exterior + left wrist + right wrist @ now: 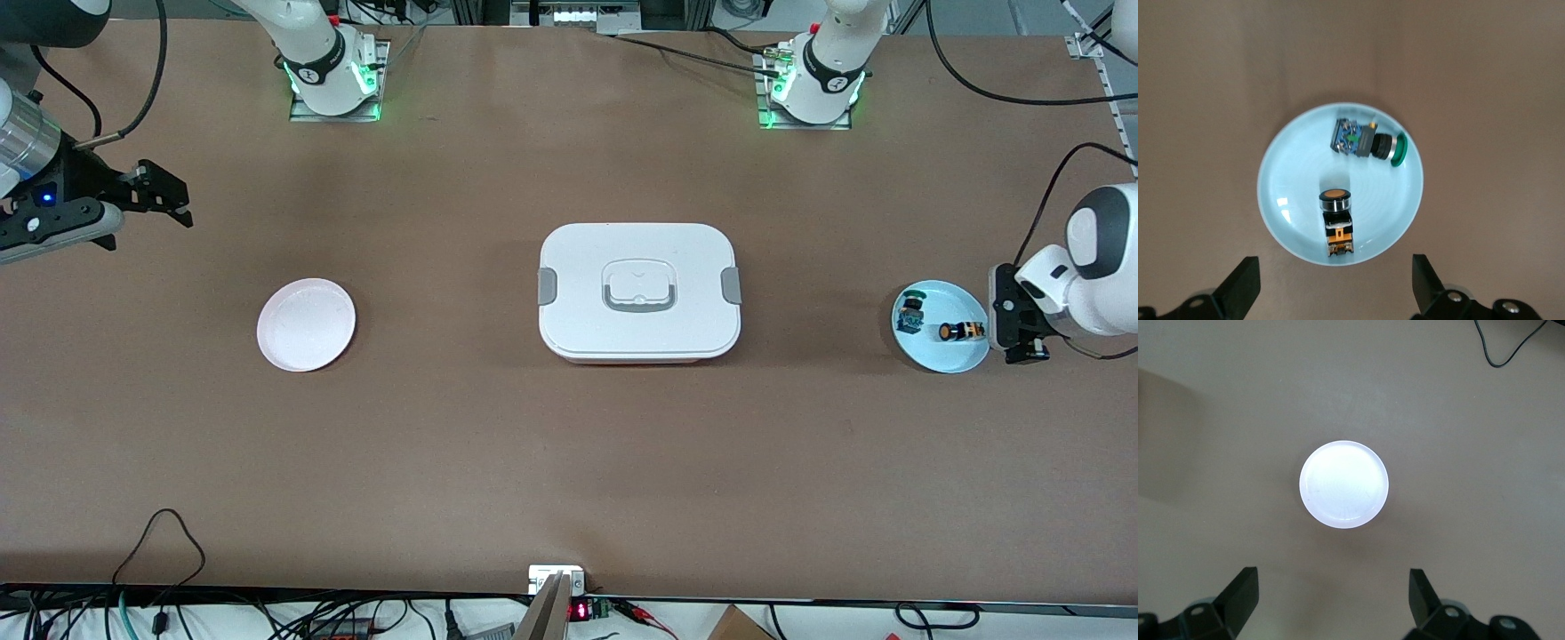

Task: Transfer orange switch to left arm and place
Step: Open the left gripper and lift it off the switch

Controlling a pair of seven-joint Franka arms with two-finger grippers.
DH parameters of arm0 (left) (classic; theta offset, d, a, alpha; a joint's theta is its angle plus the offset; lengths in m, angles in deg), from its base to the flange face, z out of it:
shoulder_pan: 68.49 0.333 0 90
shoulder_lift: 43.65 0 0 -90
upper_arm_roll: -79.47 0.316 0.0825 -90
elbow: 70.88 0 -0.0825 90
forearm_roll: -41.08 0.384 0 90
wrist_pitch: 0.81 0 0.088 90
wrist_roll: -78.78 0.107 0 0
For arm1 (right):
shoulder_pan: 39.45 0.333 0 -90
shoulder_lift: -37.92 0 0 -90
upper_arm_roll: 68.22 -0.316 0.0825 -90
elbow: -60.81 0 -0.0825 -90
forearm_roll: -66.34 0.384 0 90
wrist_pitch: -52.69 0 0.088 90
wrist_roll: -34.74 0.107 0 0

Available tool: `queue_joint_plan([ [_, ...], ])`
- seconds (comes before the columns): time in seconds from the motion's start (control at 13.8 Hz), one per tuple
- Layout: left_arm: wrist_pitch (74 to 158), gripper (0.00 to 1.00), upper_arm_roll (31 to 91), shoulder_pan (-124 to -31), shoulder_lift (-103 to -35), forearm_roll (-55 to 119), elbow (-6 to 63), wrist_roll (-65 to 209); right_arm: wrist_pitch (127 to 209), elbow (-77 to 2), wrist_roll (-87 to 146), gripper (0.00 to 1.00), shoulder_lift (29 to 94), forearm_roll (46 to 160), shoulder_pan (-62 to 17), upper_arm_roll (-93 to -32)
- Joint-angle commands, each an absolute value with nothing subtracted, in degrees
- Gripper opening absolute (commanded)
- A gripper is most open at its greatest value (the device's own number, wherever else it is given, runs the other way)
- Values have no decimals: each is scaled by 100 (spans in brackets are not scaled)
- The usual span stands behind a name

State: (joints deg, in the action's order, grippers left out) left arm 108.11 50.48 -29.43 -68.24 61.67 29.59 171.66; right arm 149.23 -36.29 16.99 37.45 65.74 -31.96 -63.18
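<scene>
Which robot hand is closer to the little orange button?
The left one. The left gripper hangs open right beside the blue plate holding the orange switch. The right gripper waits open at the table's other end, past the box.

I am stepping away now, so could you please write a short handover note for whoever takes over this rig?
Left gripper: open, empty, above the table beside the round light blue plate.
Right gripper: open, empty, waiting at the right arm's end.
Tiny orange-capped black switch: lying on the blue plate beside the green-capped switch.
Large white lidded box: mid-table, between the blue plate and the round pink plate.
Done: orange-capped switch handed to the left arm and placed on the blue plate.
Left: nothing.
</scene>
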Motion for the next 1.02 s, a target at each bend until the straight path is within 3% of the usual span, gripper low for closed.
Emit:
queue_joint_plan([
  [0.0,9924,100,4565,-2912,-6853,6279,2231,16573,14858,-3692,1707,100,3669,6660,-3224,-6339],
  [0.44,7718,100,3669,-2903,-6844,6156,1403,13473,14735,-3692,1804,100,3642,6660,-3189,-6356],
  [0.73,7004,100,3149,-2964,-6844,5753,911,11153,14647,-3692,2339,100,3616,6660,-2988,-6409],
  [0.87,6959,100,3340,-3558,-6564,5699,919,10264,14647,-3640,2340,100,3625,6651,-2943,-6418],
  [0.94,7002,100,3994,-4075,-6319,5420,945,9894,14647,-3640,2340,100,3625,6651,-2952,-6418],
])
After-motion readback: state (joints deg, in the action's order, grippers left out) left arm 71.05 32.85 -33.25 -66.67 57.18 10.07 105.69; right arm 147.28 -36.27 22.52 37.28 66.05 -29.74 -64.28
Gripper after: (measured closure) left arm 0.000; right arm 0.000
